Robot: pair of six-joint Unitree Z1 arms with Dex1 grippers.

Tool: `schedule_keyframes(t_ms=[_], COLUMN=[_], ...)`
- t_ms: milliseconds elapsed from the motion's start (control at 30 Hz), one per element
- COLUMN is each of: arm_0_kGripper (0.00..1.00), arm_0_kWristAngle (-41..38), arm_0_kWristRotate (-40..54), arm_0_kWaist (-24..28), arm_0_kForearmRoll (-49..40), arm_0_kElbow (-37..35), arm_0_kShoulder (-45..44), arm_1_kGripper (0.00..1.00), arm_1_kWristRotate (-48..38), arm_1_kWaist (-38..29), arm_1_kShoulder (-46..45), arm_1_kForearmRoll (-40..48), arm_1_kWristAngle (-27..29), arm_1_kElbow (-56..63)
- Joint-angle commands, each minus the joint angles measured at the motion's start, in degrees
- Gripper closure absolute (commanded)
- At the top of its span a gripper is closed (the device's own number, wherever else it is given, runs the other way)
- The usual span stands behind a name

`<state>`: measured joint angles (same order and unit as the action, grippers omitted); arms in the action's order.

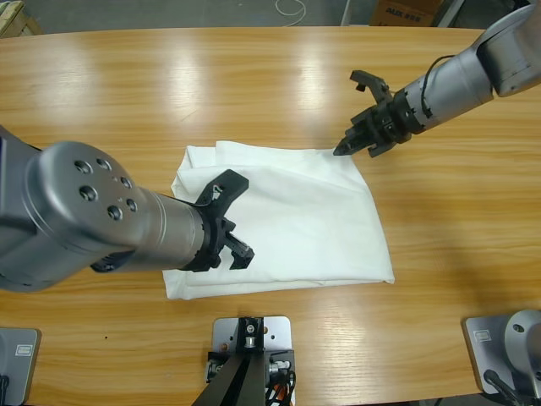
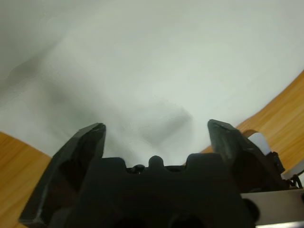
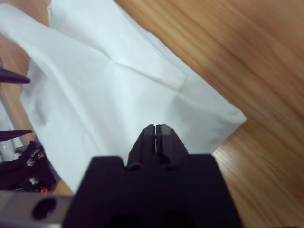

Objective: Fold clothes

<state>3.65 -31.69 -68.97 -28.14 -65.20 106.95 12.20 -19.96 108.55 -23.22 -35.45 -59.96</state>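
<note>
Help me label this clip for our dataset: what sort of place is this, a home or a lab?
Most likely a lab or workshop, not a home. Two robot arms work a white T-shirt on a long wooden table with rig hardware bolted on, and a cardboard box and a loose cable lie on the floor beyond.

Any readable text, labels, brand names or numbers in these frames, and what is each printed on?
Cardboard box at the high view's top edge: blue lettering, too blurred to read.
White T-shirt: no print or label showing in any view.
Arms, left hand, right hand, table: no text.
</note>
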Motion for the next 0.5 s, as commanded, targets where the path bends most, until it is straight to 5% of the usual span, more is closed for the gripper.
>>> schedule_keyframes(t_ms=[33, 133, 500], arm_0_kGripper=[0.498, 0.997, 1.000], arm_0_kWristAngle=[-1.1, -1.1, -2.5], arm_0_kWristRotate=[-0.1, -0.2, -0.2], arm_0_kWaist=[-1.5, -1.2, -1.0], arm_0_kForearmRoll=[3.9, 3.7, 2.8], arm_0_kElbow=[6.6, 7.1, 12.5], arm_0_kShoulder=[4.9, 6.2, 4.9], arm_1_kGripper=[1.000, 1.000, 1.000], arm_1_kWristRotate=[-0.6, -0.6, -1.1], arm_1_kWaist=[0.7, 0.7, 0.8], arm_1_kShoulder=[6.9, 7.2, 10.1], arm_1_kForearmRoll=[0.8, 0.8, 0.8], arm_1_kWristAngle=[-1.5, -1.5, 0.9], arm_1_kElbow=[1.1, 1.1, 0.4])
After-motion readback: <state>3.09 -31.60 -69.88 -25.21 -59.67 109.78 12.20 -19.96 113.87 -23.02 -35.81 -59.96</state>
